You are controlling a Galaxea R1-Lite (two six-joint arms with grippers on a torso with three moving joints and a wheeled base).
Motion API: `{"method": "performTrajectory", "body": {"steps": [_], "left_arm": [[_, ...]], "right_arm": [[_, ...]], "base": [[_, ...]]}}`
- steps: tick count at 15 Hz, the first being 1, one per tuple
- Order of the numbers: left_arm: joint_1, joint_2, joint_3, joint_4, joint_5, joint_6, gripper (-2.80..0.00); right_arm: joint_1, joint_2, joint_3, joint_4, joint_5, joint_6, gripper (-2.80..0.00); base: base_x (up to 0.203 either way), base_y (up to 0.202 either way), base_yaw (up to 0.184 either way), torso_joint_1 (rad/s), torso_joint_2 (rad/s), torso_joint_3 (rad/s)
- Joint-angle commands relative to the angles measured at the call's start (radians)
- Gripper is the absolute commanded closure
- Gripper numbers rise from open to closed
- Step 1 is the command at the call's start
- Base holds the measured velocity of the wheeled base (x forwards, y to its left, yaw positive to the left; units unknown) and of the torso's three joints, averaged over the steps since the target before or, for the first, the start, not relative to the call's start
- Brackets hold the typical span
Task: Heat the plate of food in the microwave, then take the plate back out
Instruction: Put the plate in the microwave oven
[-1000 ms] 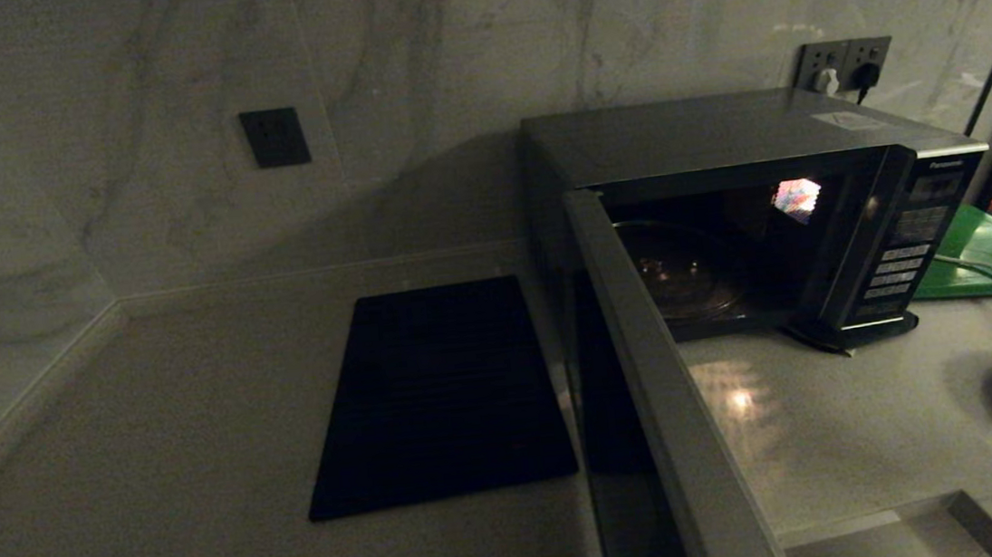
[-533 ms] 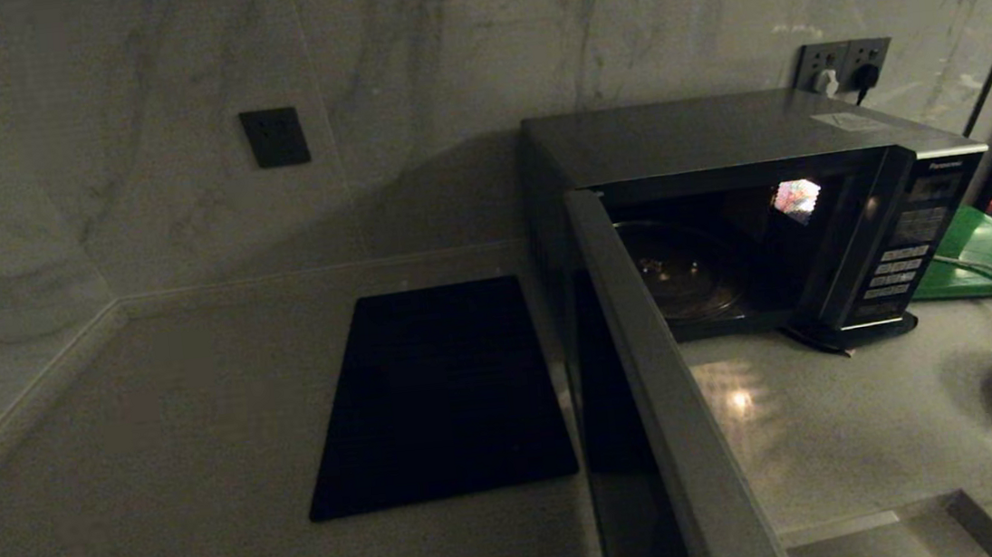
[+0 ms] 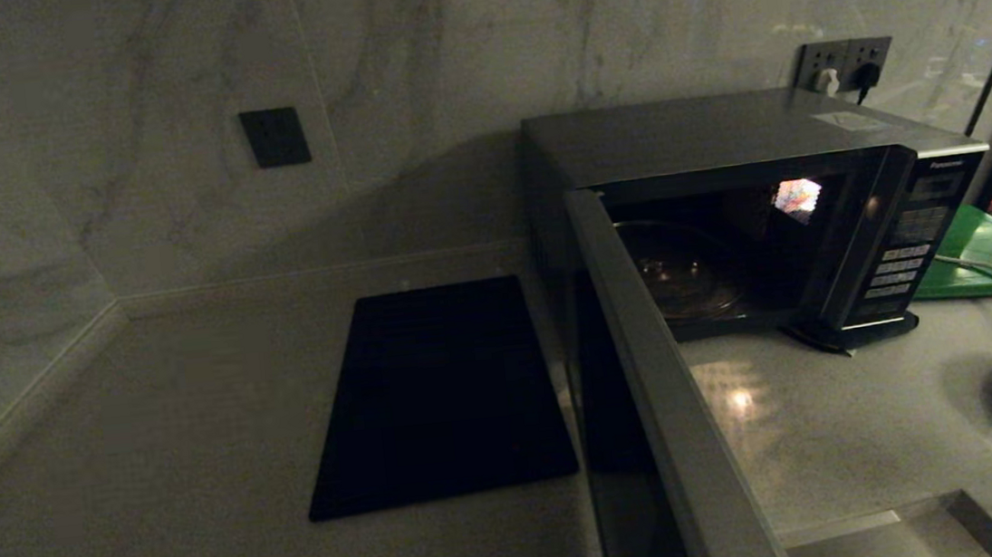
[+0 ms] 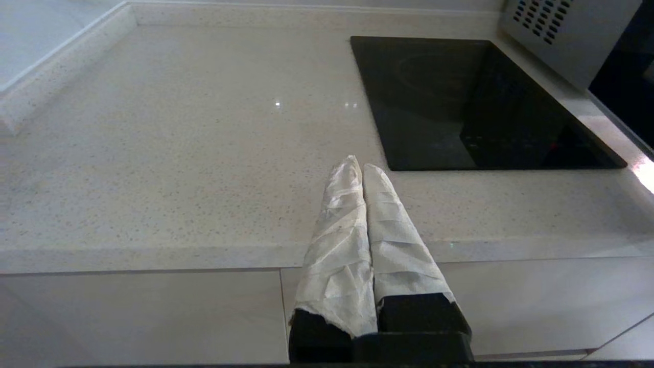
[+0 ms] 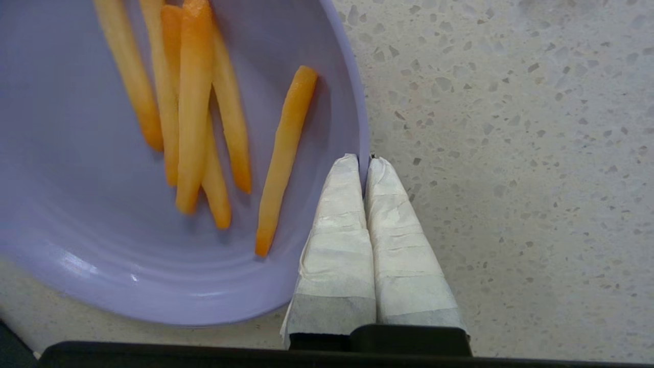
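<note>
My right gripper (image 5: 364, 159) is clenched on the rim of the plate of food (image 5: 92, 255), one wrapped finger inside the rim, one outside. The plate sits on the counter (image 3: 839, 436), well to the right of the microwave (image 3: 725, 202), whose door (image 3: 652, 391) stands open. My left gripper (image 4: 357, 166) hangs clenched and empty, off the counter's front edge, left of the microwave.

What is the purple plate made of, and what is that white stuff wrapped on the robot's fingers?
The plate of food looks like glazed ceramic or hard plastic: smooth, glossy, with soft ridges and shine spots; which one, I cannot tell. The right gripper has its fingers wrapped in white tape, probably cloth or paper tape, judging by its wrinkled, matte, layered bands. It is shut on the plate's rim.
</note>
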Motion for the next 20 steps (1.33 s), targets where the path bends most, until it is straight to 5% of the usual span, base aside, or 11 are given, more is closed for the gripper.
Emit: {"method": "performTrajectory", "body": {"steps": [1,20], "left_arm": [[0.0,0.001,0.0,0.0,0.0,0.0,0.0],[0.001,0.001,0.0,0.0,0.0,-0.001,0.0]], "right_arm": [[0.0,-0.005,0.001,0.004,0.0,0.004,0.0],[-0.001,-0.191,0.092,0.003,-0.001,0.005,0.0]], "base": [[0.0,0.0,0.0,0.0,0.0,0.0],[0.0,0.0,0.0,0.0,0.0,0.0]]}}
